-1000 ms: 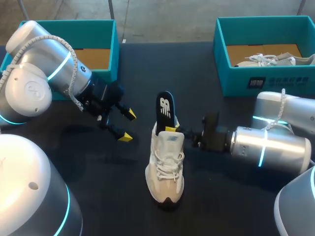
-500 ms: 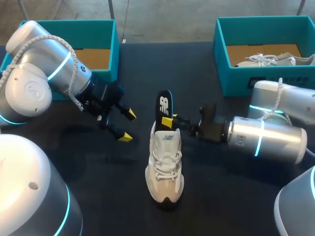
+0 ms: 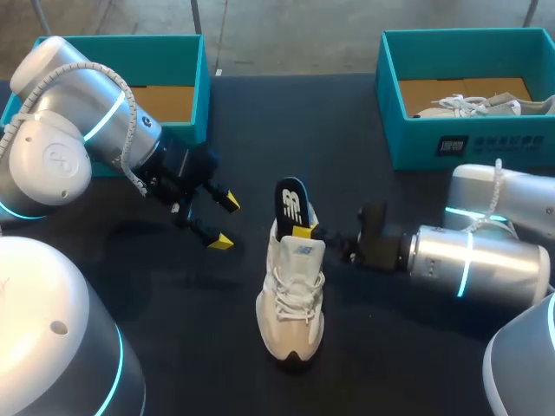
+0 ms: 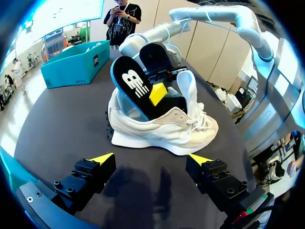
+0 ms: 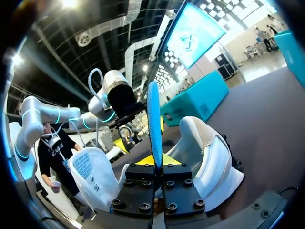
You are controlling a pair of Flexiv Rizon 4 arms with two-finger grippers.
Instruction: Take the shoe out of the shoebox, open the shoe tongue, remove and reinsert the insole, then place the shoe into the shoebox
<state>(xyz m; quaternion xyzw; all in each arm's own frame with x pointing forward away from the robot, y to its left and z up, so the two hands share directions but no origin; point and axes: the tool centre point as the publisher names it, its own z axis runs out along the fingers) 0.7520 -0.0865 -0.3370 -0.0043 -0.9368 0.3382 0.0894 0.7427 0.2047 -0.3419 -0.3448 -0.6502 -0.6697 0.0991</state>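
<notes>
While resting on the table [image 3: 260,121], shoe [image 3: 293,303]: centre of frame, toe toward the bottom edge.
Insole [image 3: 291,201]: upright, lower end inside the heel opening.
Right gripper [image 3: 303,230]: clamped on the insole from both sides.
Left gripper [image 3: 226,221]: fingers spread wide, holding nothing, left of the shoe, apart from it.
Left shoebox [image 3: 201,87]: upper left.
Right shoebox [image 3: 468,143]: upper right.

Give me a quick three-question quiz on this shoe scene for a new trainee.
1. True or false: the left gripper is open, apart from the shoe.
2. What holds the insole? A left gripper, B right gripper, C nothing.
3. Fill in: a second shoe lies in the shoebox on the robot's ____ side.
Key: 1 true; 2 B; 3 right.
</notes>
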